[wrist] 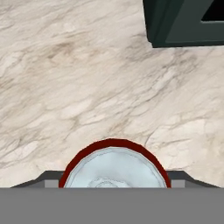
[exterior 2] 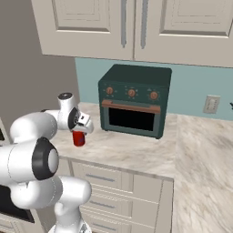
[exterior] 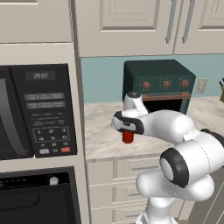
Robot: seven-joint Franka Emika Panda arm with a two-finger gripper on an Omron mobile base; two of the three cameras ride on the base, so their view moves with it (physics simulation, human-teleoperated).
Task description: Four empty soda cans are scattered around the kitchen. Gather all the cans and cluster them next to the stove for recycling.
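Note:
A red soda can (exterior: pixel 127 137) with a silver top stands upright on the pale marble counter (exterior: pixel 101 144), left of the toaster oven and near the tall cabinet. My gripper (exterior: pixel 127 131) comes down on it from above, its fingers on either side of the can's upper part. In the hand view the can's silver top and red rim (wrist: pixel 114 168) sit right under the camera, and the gripper (wrist: pixel 114 177) has a dark finger against each side. From the right base view the can (exterior 2: pixel 79 139) hangs just below the gripper (exterior 2: pixel 79 133). Whether the can's base touches the counter I cannot tell.
A dark green toaster oven (exterior: pixel 158 85) stands at the back of the counter, right of the can. A tall cabinet with a black microwave (exterior: pixel 35 109) and a wall oven walls off the left. Beige cabinets hang overhead, and bare counter (exterior 2: pixel 200 150) stretches to the right.

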